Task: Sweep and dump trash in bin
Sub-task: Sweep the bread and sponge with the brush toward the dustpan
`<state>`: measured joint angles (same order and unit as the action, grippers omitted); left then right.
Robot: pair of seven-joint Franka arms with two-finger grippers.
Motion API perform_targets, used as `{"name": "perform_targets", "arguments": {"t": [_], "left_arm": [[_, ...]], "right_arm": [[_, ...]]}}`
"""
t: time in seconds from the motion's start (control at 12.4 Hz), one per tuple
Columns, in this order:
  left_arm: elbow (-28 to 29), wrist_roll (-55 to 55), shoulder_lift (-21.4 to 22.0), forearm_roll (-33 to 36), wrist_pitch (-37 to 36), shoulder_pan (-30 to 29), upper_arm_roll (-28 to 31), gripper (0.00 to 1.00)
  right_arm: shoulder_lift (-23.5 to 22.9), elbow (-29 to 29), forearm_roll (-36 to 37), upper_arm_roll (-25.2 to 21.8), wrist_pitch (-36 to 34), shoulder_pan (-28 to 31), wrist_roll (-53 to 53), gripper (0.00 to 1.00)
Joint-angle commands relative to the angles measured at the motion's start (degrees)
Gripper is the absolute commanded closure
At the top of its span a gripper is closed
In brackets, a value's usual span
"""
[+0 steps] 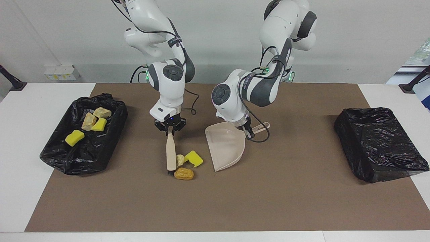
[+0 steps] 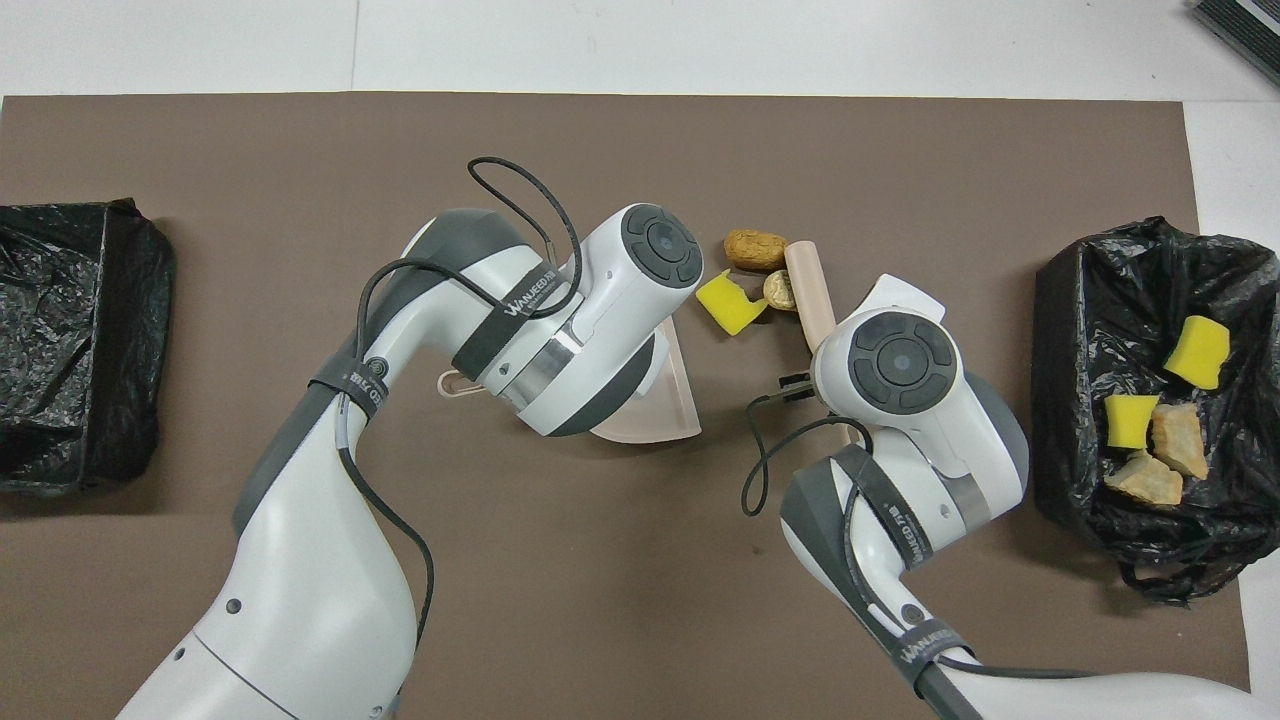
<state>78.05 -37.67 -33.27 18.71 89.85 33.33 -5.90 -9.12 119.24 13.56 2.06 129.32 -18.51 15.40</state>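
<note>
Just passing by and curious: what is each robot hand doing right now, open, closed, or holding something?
Left hand: closed on the dustpan handle.
Right hand: closed on the brush handle.

Three trash pieces are found loose on the brown mat [image 1: 215,208] near its middle: a yellow sponge chunk [image 1: 194,158], a small tan lump [image 1: 180,159] touching it, and an orange crusty lump [image 1: 184,173] just beside them, farther from the robots. Four more pieces [image 1: 88,126] are seen lying in the black-lined bin [image 1: 84,158] at the right arm's end.
</note>
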Motion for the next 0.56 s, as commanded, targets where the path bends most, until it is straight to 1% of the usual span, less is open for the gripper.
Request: {"name": "perform_targets", "arguments": {"t": [0.0, 0.16, 0.48], "left_arm": [[-0.4, 0.2, 0.0, 1.3, -1.5, 0.3, 0.4, 1.00], [-0.1, 0.5, 0.0, 1.3, -1.4, 0.1, 0.4, 1.00], [2.3, 0.8, 0.6, 1.1, 0.9, 0.0, 0.4, 1.00]], "right_arm": [[0.4, 0.2, -2.7, 1.9, 0.4, 0.1, -8.4, 1.00], [1.2, 0.8, -2.8, 4.1, 0.1, 0.1, -10.6, 1.00], [3.3, 2.6, -3.0, 9.5, -0.6, 0.1, -10.7, 1.00]]}}
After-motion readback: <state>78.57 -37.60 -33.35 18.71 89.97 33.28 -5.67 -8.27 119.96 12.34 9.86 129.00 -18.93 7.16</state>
